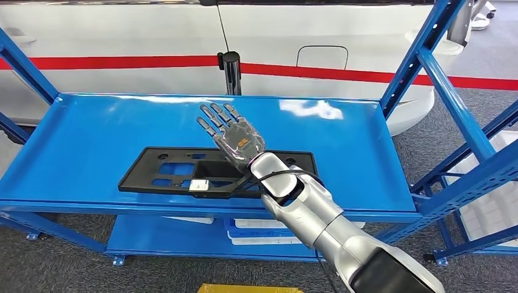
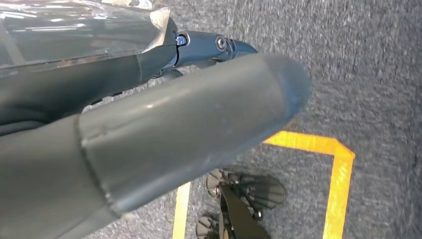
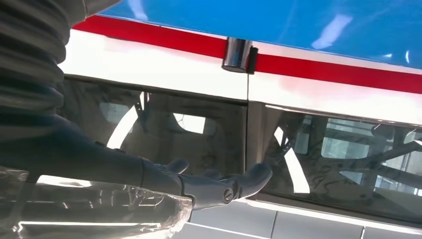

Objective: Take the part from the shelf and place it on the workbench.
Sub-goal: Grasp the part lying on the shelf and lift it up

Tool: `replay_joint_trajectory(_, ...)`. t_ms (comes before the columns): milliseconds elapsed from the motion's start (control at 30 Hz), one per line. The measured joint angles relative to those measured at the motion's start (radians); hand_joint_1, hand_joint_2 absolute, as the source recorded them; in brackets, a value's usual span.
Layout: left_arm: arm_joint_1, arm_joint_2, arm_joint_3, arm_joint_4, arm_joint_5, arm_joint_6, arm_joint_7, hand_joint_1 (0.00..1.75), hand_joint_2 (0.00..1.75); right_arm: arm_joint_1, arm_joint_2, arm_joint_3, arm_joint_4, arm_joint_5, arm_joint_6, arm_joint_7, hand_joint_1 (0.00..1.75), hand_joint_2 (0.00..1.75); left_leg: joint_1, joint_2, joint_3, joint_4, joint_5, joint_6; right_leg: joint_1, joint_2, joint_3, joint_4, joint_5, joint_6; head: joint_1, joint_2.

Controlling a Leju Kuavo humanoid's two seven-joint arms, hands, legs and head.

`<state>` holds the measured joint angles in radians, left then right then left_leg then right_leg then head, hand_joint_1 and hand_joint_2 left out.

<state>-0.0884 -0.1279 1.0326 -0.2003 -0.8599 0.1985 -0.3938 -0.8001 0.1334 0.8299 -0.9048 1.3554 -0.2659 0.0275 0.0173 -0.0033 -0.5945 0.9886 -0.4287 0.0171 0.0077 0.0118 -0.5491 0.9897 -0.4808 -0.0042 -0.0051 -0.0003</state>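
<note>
Right hand (image 1: 231,135) raised flat over black perforated panel (image 1: 177,171) on blue shelf (image 1: 79,140), fingers spread, holding nothing, apparently ready to grasp.

part (image 1: 183,171): stretch right of middle hidden by right hand (image 1: 235,137) and wrist | shelf (image 1: 73,140): cropped left

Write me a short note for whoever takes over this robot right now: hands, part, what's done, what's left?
Right hand: open, fingers spread, raised over the part, not holding it.
Left hand: hangs over the floor; open or shut cannot be told.
Part: flat black panel lying on the blue shelf.
Done: the reach only.
Left: grip the part, lift it, place it on the workbench.
</note>
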Motion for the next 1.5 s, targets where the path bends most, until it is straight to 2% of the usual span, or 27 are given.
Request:
replay_joint_trajectory(100,0.0,0.0,0.0,0.0,0.0,0.0,0.0,0.0,0.0,-0.002,0.0,0.0,0.0,0.0,0.0,0.0,0.0,1.75,0.005,0.001,0.017,-0.018,0.003,0.008,0.0,-0.005,-0.012,0.027,-0.015,0.007,0.002,0.0)
replay_joint_trajectory(300,0.0,0.0,0.0,0.0,0.0,0.0,0.0,0.0,0.0,-0.003,0.0,0.0,0.0,0.0,0.0,0.0,0.0,1.75,0.006,0.002,0.018,-0.019,0.002,0.011,0.0,-0.005,-0.018,0.04,-0.02,0.006,0.002,0.0)
replay_joint_trajectory(367,-0.001,0.0,0.0,0.0,0.0,0.0,0.0,0.0,0.0,-0.004,-0.001,0.0,0.0,0.0,0.0,0.0,0.0,1.75,0.005,0.002,0.02,-0.019,-0.001,0.014,-0.004,-0.004,-0.069,0.132,-0.052,0.005,0.002,0.0)
replay_joint_trajectory(400,-0.001,0.0,0.0,0.0,0.0,0.001,0.0,0.0,0.0,-0.002,-0.003,0.0,0.001,0.0,-0.001,0.0,0.0,1.75,0.005,0.002,0.025,-0.018,-0.006,0.015,-0.008,-0.005,-0.112,0.196,-0.065,0.011,0.002,0.0)
replay_joint_trajectory(433,-0.001,-0.001,0.0,0.0,-0.001,0.017,0.007,0.0,0.0,0.009,-0.011,-0.003,-0.012,-0.004,-0.022,0.003,0.0,1.75,0.006,0.0,0.034,-0.017,-0.015,0.012,-0.015,-0.006,-0.129,0.203,-0.05,0.024,0.002,0.0)
replay_joint_trajectory(500,0.002,-0.002,0.0,0.0,-0.006,0.065,0.025,0.0,0.0,0.097,-0.094,-0.025,-0.221,-0.015,-0.043,0.02,0.0,1.75,0.007,-0.005,0.055,-0.011,-0.04,0.003,-0.024,-0.007,-0.098,0.098,0.017,0.04,0.002,0.0)
replay_joint_trajectory(533,0.003,-0.003,0.0,0.0,-0.009,0.088,0.034,0.0,0.0,0.143,-0.139,-0.038,-0.339,-0.021,-0.053,0.029,0.0,1.75,0.008,-0.006,0.063,-0.01,-0.05,0.0,-0.027,-0.006,-0.064,0.026,0.047,0.041,0.002,0.0)
replay_joint_trajectory(567,0.004,-0.003,0.0,0.0,-0.011,0.096,0.036,0.0,0.0,0.182,-0.179,-0.049,-0.448,-0.022,-0.042,0.035,0.0,1.75,0.007,-0.005,0.067,-0.01,-0.055,-0.001,-0.027,-0.004,-0.054,0.007,0.051,0.034,0.002,0.0)
replay_joint_trajectory(600,0.004,-0.003,0.0,0.0,-0.011,0.096,0.035,0.0,0.0,0.191,-0.188,-0.052,-0.474,-0.022,-0.042,0.035,0.0,1.75,0.007,-0.002,0.07,-0.014,-0.055,-0.001,-0.026,-0.001,-0.055,0.007,0.05,0.033,0.002,0.0)
replay_joint_trajectory(833,0.003,-0.004,0.0,0.0,-0.011,0.095,0.024,0.0,0.0,0.211,-0.216,-0.062,-0.53,-0.02,-0.048,0.033,0.0,1.75,0.009,0.001,0.074,-0.023,-0.056,-0.004,-0.021,0.001,-0.054,0.007,0.046,0.026,0.002,0.0)
replay_joint_trajectory(967,0.003,-0.004,0.0,0.0,-0.011,0.093,0.013,0.0,0.0,0.216,-0.225,-0.069,-0.537,-0.024,-0.055,0.032,0.0,1.75,0.011,0.001,0.073,-0.022,-0.058,-0.02,-0.022,0.001,-0.054,0.007,0.048,0.024,0.002,0.0)
replay_joint_trajectory(1033,0.003,-0.004,0.0,0.0,-0.01,0.09,0.008,0.0,0.0,0.218,-0.227,-0.072,-0.537,-0.026,-0.056,0.031,0.0,1.75,0.008,0.001,0.072,-0.018,-0.057,-0.015,-0.028,0.001,-0.052,0.002,0.053,0.028,0.001,0.0)
replay_joint_trajectory(1100,0.002,-0.004,0.0,0.0,-0.01,0.087,0.002,0.0,0.0,0.218,-0.226,-0.076,-0.537,-0.026,-0.056,0.03,0.0,1.75,0.007,0.004,0.083,-0.039,-0.04,0.002,-0.028,-0.001,-0.048,-0.005,0.056,0.036,0.0,0.0)
replay_joint_trajectory(1167,0.0,-0.006,0.0,0.0,-0.009,0.086,-0.001,0.0,0.0,0.217,-0.226,-0.079,-0.537,-0.027,-0.056,0.03,0.0,1.75,0.012,0.011,0.101,-0.075,-0.019,0.014,-0.024,-0.004,-0.065,0.037,0.03,0.035,0.003,0.0)
replay_joint_trajectory(1233,-0.001,-0.008,0.0,0.0,-0.009,0.085,-0.001,0.0,0.0,0.217,-0.227,-0.08,-0.536,-0.028,-0.056,0.03,0.0,1.75,0.016,0.014,0.105,-0.086,-0.014,0.017,-0.027,-0.005,-0.114,0.155,-0.026,0.031,0.006,0.0)
replay_joint_trajectory(1267,-0.001,-0.008,0.0,0.0,-0.009,0.085,-0.001,0.0,0.0,0.22,-0.228,-0.08,-0.534,-0.029,-0.056,0.029,0.0,1.75,0.017,0.015,0.104,-0.086,-0.015,0.015,-0.031,-0.005,-0.139,0.216,-0.047,0.034,0.006,0.0)
replay_joint_trajectory(1300,-0.001,-0.008,0.0,0.0,-0.009,0.085,-0.001,0.0,0.0,0.223,-0.228,-0.08,-0.533,-0.029,-0.057,0.028,0.0,1.75,0.018,0.015,0.103,-0.085,-0.016,0.013,-0.036,-0.005,-0.152,0.25,-0.056,0.042,0.007,0.0)
replay_joint_trajectory(1333,-0.001,-0.009,0.0,0.001,-0.009,0.086,-0.001,0.0,0.0,0.225,-0.229,-0.081,-0.532,-0.03,-0.058,0.027,0.0,1.75,0.021,0.015,0.103,-0.082,-0.019,0.008,-0.041,-0.006,-0.146,0.247,-0.048,0.055,0.007,0.0)
replay_joint_trajectory(1367,0.0,-0.009,0.0,0.001,-0.009,0.087,-0.001,0.0,0.0,0.226,-0.229,-0.082,-0.531,-0.032,-0.062,0.026,0.0,1.75,0.027,0.015,0.102,-0.076,-0.023,0.001,-0.048,-0.009,-0.119,0.202,-0.026,0.072,0.007,0.0)
replay_joint_trajectory(1400,0.0,-0.01,0.0,0.001,-0.009,0.088,-0.001,0.0,0.0,0.226,-0.229,-0.083,-0.531,-0.034,-0.066,0.025,0.0,1.75,0.031,0.014,0.1,-0.065,-0.03,-0.01,-0.054,-0.012,-0.078,0.131,-0.006,0.088,0.007,0.0)
replay_joint_trajectory(1433,-0.001,-0.01,0.001,0.001,-0.009,0.09,0.0,0.0,0.0,0.226,-0.229,-0.083,-0.53,-0.036,-0.07,0.024,0.0,1.75,0.035,0.013,0.095,-0.054,-0.037,-0.021,-0.054,-0.011,-0.04,0.075,0.009,0.097,0.01,0.0)
replay_joint_trajectory(1467,-0.001,-0.009,0.001,0.001,-0.009,0.092,0.001,0.0,0.0,0.226,-0.228,-0.084,-0.53,-0.038,-0.074,0.024,0.0,1.75,0.036,0.012,0.091,-0.042,-0.044,-0.033,-0.052,-0.008,-0.017,0.038,0.017,0.098,0.013,0.0)
replay_joint_trajectory(1500,-0.001,-0.009,0.001,0.001,-0.009,0.093,0.001,0.0,0.0,0.226,-0.228,-0.085,-0.53,-0.039,-0.076,0.023,0.0,1.75,0.034,0.01,0.085,-0.03,-0.05,-0.042,-0.051,-0.005,-0.008,0.027,0.01,0.089,0.015,0.0)
